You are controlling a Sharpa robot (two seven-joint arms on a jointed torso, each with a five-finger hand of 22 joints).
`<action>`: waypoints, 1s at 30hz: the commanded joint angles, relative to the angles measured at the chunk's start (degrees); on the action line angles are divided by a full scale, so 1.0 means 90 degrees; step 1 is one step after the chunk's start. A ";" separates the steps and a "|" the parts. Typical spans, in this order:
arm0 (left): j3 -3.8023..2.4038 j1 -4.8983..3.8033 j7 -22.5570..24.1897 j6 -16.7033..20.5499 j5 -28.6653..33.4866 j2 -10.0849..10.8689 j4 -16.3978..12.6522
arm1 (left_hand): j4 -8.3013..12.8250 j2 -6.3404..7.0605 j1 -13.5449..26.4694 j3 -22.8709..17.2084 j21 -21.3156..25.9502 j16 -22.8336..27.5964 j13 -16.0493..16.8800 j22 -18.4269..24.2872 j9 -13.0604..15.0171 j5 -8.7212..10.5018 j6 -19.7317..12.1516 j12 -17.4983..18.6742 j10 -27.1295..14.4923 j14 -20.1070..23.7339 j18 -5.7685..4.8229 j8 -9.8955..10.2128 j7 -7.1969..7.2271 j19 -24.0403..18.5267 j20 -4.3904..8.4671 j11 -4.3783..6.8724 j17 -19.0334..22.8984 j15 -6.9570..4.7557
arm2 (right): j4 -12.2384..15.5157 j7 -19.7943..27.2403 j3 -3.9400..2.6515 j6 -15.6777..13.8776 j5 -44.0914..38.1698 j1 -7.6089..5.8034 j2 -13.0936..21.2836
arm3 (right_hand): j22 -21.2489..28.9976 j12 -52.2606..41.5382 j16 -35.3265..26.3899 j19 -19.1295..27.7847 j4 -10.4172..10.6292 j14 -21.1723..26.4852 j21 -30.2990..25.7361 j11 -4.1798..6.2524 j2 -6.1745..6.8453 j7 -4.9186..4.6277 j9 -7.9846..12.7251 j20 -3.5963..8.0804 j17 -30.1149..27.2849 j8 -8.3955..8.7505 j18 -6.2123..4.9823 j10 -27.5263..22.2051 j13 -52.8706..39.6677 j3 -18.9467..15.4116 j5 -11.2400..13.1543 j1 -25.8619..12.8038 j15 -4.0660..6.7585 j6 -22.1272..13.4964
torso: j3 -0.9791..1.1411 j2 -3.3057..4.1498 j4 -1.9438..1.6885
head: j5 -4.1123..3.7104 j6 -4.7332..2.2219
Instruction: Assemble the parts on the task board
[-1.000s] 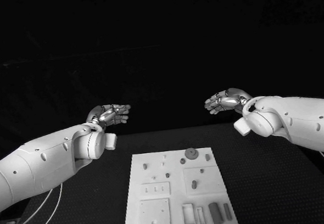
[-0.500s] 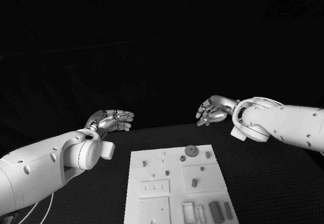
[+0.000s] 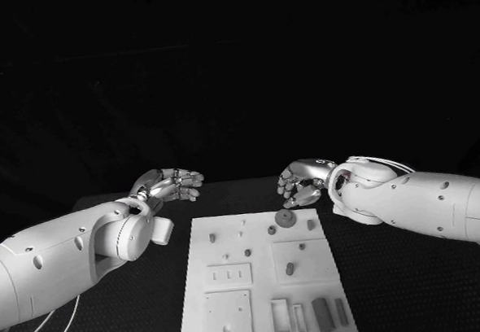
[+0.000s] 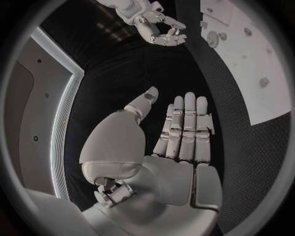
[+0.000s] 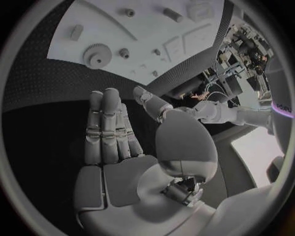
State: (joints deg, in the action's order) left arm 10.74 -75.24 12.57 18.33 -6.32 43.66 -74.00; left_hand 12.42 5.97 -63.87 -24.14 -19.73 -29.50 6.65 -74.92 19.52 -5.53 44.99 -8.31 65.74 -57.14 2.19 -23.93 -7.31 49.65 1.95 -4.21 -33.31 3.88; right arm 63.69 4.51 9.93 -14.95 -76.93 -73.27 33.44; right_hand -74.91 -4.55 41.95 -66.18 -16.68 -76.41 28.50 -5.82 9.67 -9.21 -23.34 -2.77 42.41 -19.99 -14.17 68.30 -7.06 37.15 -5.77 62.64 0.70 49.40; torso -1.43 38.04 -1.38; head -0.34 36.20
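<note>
The white task board [image 3: 237, 252] lies lengthwise in the middle of the black table, with small grey parts on it. A round gear [image 3: 284, 219] sits near its far edge, and a dark bar [image 3: 322, 314] lies near the front. My right hand [image 3: 300, 183] hovers just beyond the gear at the board's far right corner, holding nothing. My left hand [image 3: 172, 182] hangs off the board's far left corner, also holding nothing. In the wrist views the left hand [image 4: 178, 132] and the right hand [image 5: 113, 132] have straight fingers and bare palms. The gear [image 5: 95, 55] lies ahead of the right fingertips.
Black table [image 3: 419, 275] runs along both sides of the board. Small pegs [image 3: 289, 269] and square plates [image 3: 228, 319] cover the board's middle and front. The left wrist view shows the right hand [image 4: 161, 29] near the board's [image 4: 261, 69] far end.
Both hands have come down and inward towards the board's far edge. The right hand moved more, leftward to just beyond the gear. Nothing was picked up.
</note>
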 commanded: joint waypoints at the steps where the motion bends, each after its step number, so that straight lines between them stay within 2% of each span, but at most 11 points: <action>1: -0.0005 -0.0007 0.0069 -0.0125 -0.0050 0.0019 -0.0113 | 0.0029 -0.0021 0.0048 -0.0002 -0.0028 -0.0026 -0.0005 -0.0169 0.0006 -0.0023 0.0020 0.0043 -0.0018 0.0003 0.0046 0.0044 0.0027 -0.0042 0.0000 0.0005 -0.0012 -0.0002 | 0.0057 -0.0087 -0.0004 -0.0137 -0.0893 0.0017 -0.0042 | -0.0183 0.0056 0.0292 -0.0124 -0.0003 -0.0077 0.0288 -0.0001 0.0000 0.0055 0.0019 0.0082 0.0159 0.0049 -0.0093 -0.0010 0.0022 -0.0017 0.0023 0.0068 -0.0005 0.0030 | -0.0007 0.0197 -0.0018 | -0.0011 -0.0040; 8: -0.0007 -0.0007 0.0062 -0.0150 -0.0049 0.0029 -0.0209 | 0.0030 -0.0021 0.0062 -0.0004 -0.0044 -0.0024 -0.0006 -0.0167 0.0008 -0.0021 0.0021 0.0058 -0.0026 0.0008 0.0047 0.0053 0.0029 -0.0054 0.0000 0.0007 -0.0023 -0.0002 | 0.0024 -0.0120 -0.0004 -0.0151 -0.1249 0.0108 -0.0182 | -0.0180 0.0091 0.0887 -0.0165 -0.0003 -0.0074 0.0889 -0.0017 0.0036 0.0081 0.0044 0.0213 0.0404 0.0104 -0.0093 -0.0079 0.0079 0.0039 0.0026 0.0085 -0.0019 0.0051 | 0.0004 0.0365 -0.0032 | -0.0019 -0.0084; 9: -0.0007 -0.0007 0.0063 -0.0151 -0.0048 0.0027 -0.0221 | 0.0030 -0.0020 0.0065 -0.0004 -0.0047 -0.0023 -0.0007 -0.0167 0.0009 -0.0021 0.0021 0.0060 -0.0027 0.0009 0.0047 0.0054 0.0029 -0.0056 0.0000 0.0007 -0.0024 -0.0002 | 0.0027 -0.0128 -0.0004 -0.0151 -0.1290 0.0118 -0.0191 | -0.0177 0.0091 0.0962 -0.0166 -0.0002 -0.0071 0.0967 -0.0027 0.0046 0.0087 0.0047 0.0228 0.0425 0.0112 -0.0093 -0.0113 0.0094 0.0052 0.0030 0.0086 -0.0032 0.0049 | 0.0007 0.0384 -0.0033 | -0.0020 -0.0072; 11: -0.0007 -0.0007 0.0057 -0.0163 -0.0047 0.0026 -0.0245 | 0.0030 -0.0021 0.0070 -0.0005 -0.0051 -0.0022 -0.0007 -0.0167 0.0009 -0.0020 0.0021 0.0063 -0.0028 0.0011 0.0047 0.0057 0.0029 -0.0059 -0.0001 0.0008 -0.0027 -0.0001 | 0.0015 -0.0143 -0.0004 -0.0148 -0.1365 0.0136 -0.0219 | -0.0172 0.0091 0.1040 -0.0147 -0.0001 -0.0045 0.1056 -0.0039 0.0057 0.0094 0.0049 0.0242 0.0437 0.0120 -0.0093 -0.0151 0.0115 0.0080 0.0020 0.0088 -0.0042 0.0050 | 0.0014 0.0436 -0.0116 | -0.0100 -0.0084; 12: -0.0007 -0.0007 0.0055 -0.0169 -0.0044 0.0026 -0.0251 | 0.0030 -0.0021 0.0071 -0.0005 -0.0053 -0.0022 -0.0007 -0.0167 0.0009 -0.0020 0.0022 0.0065 -0.0028 0.0011 0.0047 0.0058 0.0029 -0.0060 -0.0001 0.0008 -0.0028 -0.0001 | 0.0005 -0.0148 -0.0004 -0.0157 -0.1382 0.0143 -0.0231 | -0.0172 0.0088 0.1076 -0.0145 -0.0001 -0.0045 0.1092 -0.0042 0.0059 0.0094 0.0050 0.0247 0.0442 0.0124 -0.0093 -0.0158 0.0121 0.0091 0.0019 0.0090 -0.0044 0.0047 | 0.0015 0.0451 -0.0120 | -0.0103 -0.0090; 19: -0.0009 -0.0008 0.0046 -0.0180 -0.0039 0.0038 -0.0299 | 0.0031 -0.0021 0.0085 -0.0007 -0.0066 -0.0020 -0.0007 -0.0166 0.0011 -0.0019 0.0020 0.0075 -0.0031 0.0015 0.0048 0.0067 0.0027 -0.0070 -0.0001 0.0009 -0.0037 -0.0001 | 0.0119 -0.0237 -0.0004 -0.0110 -0.1547 0.0182 -0.0246 | -0.0166 0.0092 0.1225 -0.0135 0.0000 -0.0031 0.1246 -0.0056 0.0096 0.0086 0.0054 0.0274 0.0455 0.0139 -0.0093 -0.0208 0.0156 0.0139 0.0029 0.0095 -0.0057 0.0043 | 0.0024 0.0511 -0.0128 | -0.0071 -0.0093; 21: -0.0009 -0.0008 0.0047 -0.0179 -0.0039 0.0054 -0.0319 | 0.0030 -0.0020 0.0091 -0.0007 -0.0071 -0.0019 -0.0007 -0.0166 0.0011 -0.0018 0.0020 0.0078 -0.0032 0.0017 0.0048 0.0070 0.0025 -0.0073 -0.0002 0.0007 -0.0040 -0.0001 | 0.0137 -0.0242 -0.0004 -0.0103 -0.1589 0.0186 -0.0273 | -0.0165 0.0098 0.1282 -0.0141 0.0003 -0.0030 0.1300 -0.0069 0.0111 0.0076 0.0051 0.0285 0.0459 0.0134 -0.0093 -0.0259 0.0177 0.0159 0.0055 0.0099 -0.0069 0.0060 | 0.0028 0.0524 -0.0130 | -0.0084 -0.0071; 23: -0.0010 -0.0008 0.0044 -0.0180 -0.0039 0.0051 -0.0321 | 0.0030 -0.0020 0.0094 -0.0007 -0.0074 -0.0018 -0.0007 -0.0166 0.0012 -0.0017 0.0020 0.0081 -0.0032 0.0017 0.0048 0.0072 0.0023 -0.0075 -0.0002 0.0007 -0.0042 -0.0001 | 0.0164 -0.0257 -0.0004 -0.0071 -0.1623 0.0195 -0.0273 | -0.0163 0.0089 0.1332 -0.0149 0.0003 -0.0033 0.1345 -0.0072 0.0120 0.0076 0.0051 0.0295 0.0465 0.0136 -0.0093 -0.0266 0.0184 0.0175 0.0065 0.0100 -0.0072 0.0062 | 0.0028 0.0533 -0.0128 | -0.0085 -0.0084; 30: -0.0014 -0.0008 0.0052 -0.0193 -0.0006 0.0058 -0.0346 | 0.0013 -0.0017 0.0150 -0.0002 -0.0106 -0.0013 -0.0005 -0.0163 0.0016 0.0016 0.0018 0.0101 -0.0032 0.0023 0.0049 0.0092 0.0017 -0.0097 -0.0004 0.0002 -0.0062 0.0002 | -0.0018 -0.0270 0.0054 -0.0053 -0.1766 0.0234 -0.0369 | -0.0160 0.0088 0.1407 -0.0147 0.0003 -0.0018 0.1412 -0.0076 0.0131 0.0086 0.0048 0.0309 0.0466 0.0134 -0.0093 -0.0289 0.0200 0.0206 0.0086 0.0102 -0.0076 0.0075 | 0.0022 0.0546 -0.0132 | -0.0079 -0.0087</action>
State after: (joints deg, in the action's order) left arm 10.68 -75.24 12.52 17.60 -6.43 44.19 -76.82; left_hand 12.41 5.86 -62.96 -24.14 -20.41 -29.50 6.64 -74.92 19.62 -5.51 44.97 -7.75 65.73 -57.13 2.04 -23.46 -7.33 49.23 1.93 -4.21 -33.82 3.88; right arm 63.87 2.57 10.38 -15.95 -90.60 -71.24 30.26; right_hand -74.99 -3.98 54.46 -67.65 -16.61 -76.65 41.04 -6.44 10.40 -8.70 -22.94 -0.35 46.53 -19.08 -13.26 66.24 -5.31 38.68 -5.32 63.36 0.40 49.91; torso -1.21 42.81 -2.54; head -0.99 35.45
